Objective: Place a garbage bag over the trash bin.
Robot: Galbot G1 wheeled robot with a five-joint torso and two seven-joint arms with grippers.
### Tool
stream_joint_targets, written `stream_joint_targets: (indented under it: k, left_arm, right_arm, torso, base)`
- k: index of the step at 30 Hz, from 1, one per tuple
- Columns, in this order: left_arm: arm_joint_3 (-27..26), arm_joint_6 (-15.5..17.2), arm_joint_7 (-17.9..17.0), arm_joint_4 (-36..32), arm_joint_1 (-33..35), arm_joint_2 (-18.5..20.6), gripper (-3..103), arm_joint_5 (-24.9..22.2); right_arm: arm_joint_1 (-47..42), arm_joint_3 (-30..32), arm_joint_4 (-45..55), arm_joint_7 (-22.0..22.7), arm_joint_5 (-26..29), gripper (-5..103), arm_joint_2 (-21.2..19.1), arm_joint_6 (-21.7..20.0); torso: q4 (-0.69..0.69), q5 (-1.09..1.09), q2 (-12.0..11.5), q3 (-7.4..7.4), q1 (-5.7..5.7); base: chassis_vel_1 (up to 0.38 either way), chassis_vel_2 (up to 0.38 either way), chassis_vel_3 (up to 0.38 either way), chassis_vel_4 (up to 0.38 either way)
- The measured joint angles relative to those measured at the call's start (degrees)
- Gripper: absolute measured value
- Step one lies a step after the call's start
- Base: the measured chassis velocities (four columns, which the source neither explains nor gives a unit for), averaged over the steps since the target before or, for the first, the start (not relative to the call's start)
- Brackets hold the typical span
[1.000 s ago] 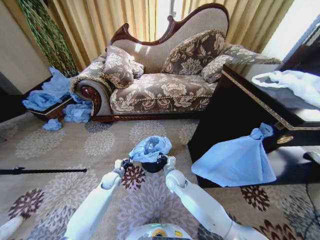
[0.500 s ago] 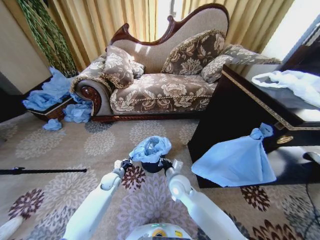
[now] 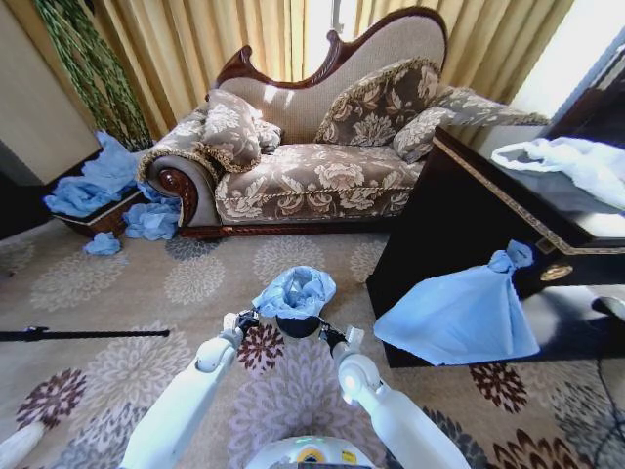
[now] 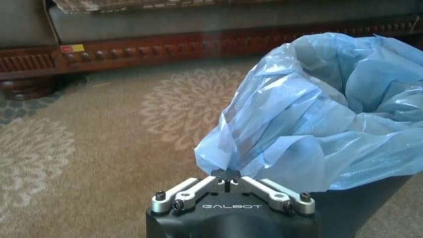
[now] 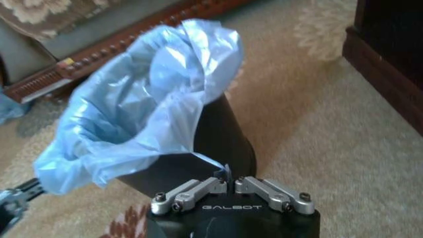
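Note:
The garbage bag (image 3: pixel 295 290), thin, wrinkled and light blue, sits bunched over the mouth of the small black trash bin (image 3: pixel 296 326) on the carpet just ahead of me. My left gripper (image 3: pixel 246 319) is at the bin's left side, shut on a pinched edge of the bag (image 4: pixel 317 114); the tips (image 4: pixel 227 177) meet on the plastic. At the bin's right side is my right gripper (image 3: pixel 330 335), its fingers (image 5: pixel 213 187) closed on a thin strand of the bag (image 5: pixel 145 109) beside the bin wall (image 5: pixel 221 144).
A patterned sofa (image 3: pixel 312 176) stands behind the bin. A dark cabinet (image 3: pixel 469 215) is on the right, with a larger knotted blue bag (image 3: pixel 459 313) leaning on it and a white bag (image 3: pixel 576 161) on top. Blue bags (image 3: pixel 98 186) lie piled at the left.
My right gripper has drawn back toward me and lower along the bin's right side. The bag has settled slightly lower over the bin. The left gripper has stayed put.

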Motion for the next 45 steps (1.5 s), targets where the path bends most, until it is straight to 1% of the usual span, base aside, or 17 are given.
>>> stream_joint_targets:
  k: [6,11,13,16,17,19,20,25,26,27,29,31,32,33,35,38,45]
  left_arm:
    - [0.1,0.0,0.0,0.0,0.0,-0.3,0,0.1]
    - [0.1,-0.1,0.0,0.0,-0.2,-0.3,0,0.1]
    - [0.1,-0.1,0.0,0.0,-0.2,-0.3,0,0.1]
    - [0.2,-0.2,0.0,0.1,-0.2,-0.5,0,0.1]
    - [0.2,-0.2,0.0,0.1,-0.2,-0.5,0,0.1]
    - [0.3,-0.2,0.0,0.2,-0.1,-0.7,0,0.4]
    - [0.3,-0.2,0.0,0.2,-0.1,-0.7,0,0.4]
    - [0.3,-0.3,0.0,0.2,0.1,-0.6,0,0.5]
    - [0.3,-0.3,0.0,0.1,0.2,-0.4,0,0.5]
    - [0.3,-0.3,0.0,0.1,0.2,-0.4,0,0.5]
    - [0.2,-0.3,0.0,0.1,0.2,-0.3,0,0.5]
    - [0.2,-0.4,0.0,0.2,0.1,-0.2,0,0.5]
    - [0.2,-0.5,0.0,0.4,0.1,-0.2,0,0.5]
    - [0.2,-0.5,0.0,0.5,0.1,-0.2,0,0.5]
    - [0.2,-0.7,0.2,0.8,-0.2,-0.2,0,0.4]
    - [0.3,-0.7,0.3,1.1,-0.4,-0.2,0,0.3]
    - [0.4,-0.9,0.6,1.8,-1.0,-0.2,0,0.0]
  right_arm:
    - [-0.7,0.6,-1.2,-0.2,-0.1,0,0.5,0.2]
    - [-3.6,0.6,8.0,2.3,-0.5,-1,-2.9,-0.8]
    - [-4.1,0.5,9.9,2.8,-0.5,4,-3.4,-0.8]
    - [-4.4,-0.2,17.0,8.1,0.2,20,-4.7,-0.9]
    - [-4.4,-0.2,17.0,8.1,0.2,20,-4.7,-0.9]
    - [-0.7,-1.5,17.2,13.4,2.7,31,-3.7,-0.8]
    - [-0.7,-1.5,17.2,13.4,2.7,31,-3.7,-0.8]
    - [8.2,-3.0,13.5,21.2,10.5,53,1.3,0.0]
    - [11.4,-3.3,11.2,24.4,13.7,58,3.6,0.3]
    - [11.4,-3.3,11.2,24.4,13.7,58,3.6,0.3]
    - [13.9,-3.6,8.8,26.3,14.8,69,5.3,0.6]
    - [15.0,-3.7,7.5,26.8,15.1,69,6.1,0.6]
    - [16.2,-4.0,5.7,27.7,15.6,80,7.2,0.6]
    - [16.6,-4.1,4.9,28.1,15.8,80,7.8,0.6]
    - [17.8,-4.7,1.7,29.4,15.4,90,9.7,0.5]
    - [18.1,-5.9,-0.5,29.9,13.4,99,10.4,0.1]
    - [17.7,-7.5,-3.3,30.3,9.8,100,10.8,-0.5]
  torso:
    - [0.0,0.0,0.0,0.0,0.0]
    - [-0.01,0.0,0.0,0.0,0.0]
    - [-0.01,0.0,0.0,0.0,0.0]
    - [-0.02,-0.01,0.0,0.0,0.0]
    - [-0.02,-0.01,0.0,0.0,0.0]
    - [-0.02,0.0,0.0,0.0,0.0]
    - [-0.02,0.0,0.0,0.0,0.0]
    - [0.01,-0.01,0.0,0.01,0.01]
    - [0.01,0.0,0.0,0.01,0.01]
    - [0.01,0.0,0.0,0.01,0.01]
    - [0.01,-0.01,0.0,0.01,0.01]
    - [0.01,-0.01,0.0,0.01,0.01]
    - [0.0,-0.01,0.0,0.01,0.01]
    - [-0.01,-0.01,0.0,0.01,0.01]
    - [0.01,-0.01,0.0,0.01,0.01]
    - [0.0,-0.01,0.0,0.01,0.01]
    - [-0.01,-0.01,0.0,0.0,0.01]
  base:
    - [0.0,0.0,0.0,0.0]
    - [0.0,0.0,0.0,0.0]
    - [0.0,0.0,0.0,0.0]
    - [0.0,0.0,0.0,0.0]
    - [0.0,0.0,0.0,0.0]
    - [0.0,0.0,0.0,0.0]
    - [0.0,0.0,0.0,0.0]
    - [0.0,0.0,0.0,0.0]
    - [0.0,0.0,0.0,0.0]
    - [0.0,0.0,0.0,0.0]
    - [0.0,0.0,0.0,0.0]
    - [0.0,0.0,0.0,0.0]
    - [0.0,0.0,0.0,0.0]
    - [0.0,0.0,0.0,0.0]
    - [0.0,0.0,0.0,0.0]
    - [0.0,0.0,0.0,0.0]
    - [0.0,0.0,0.0,0.0]
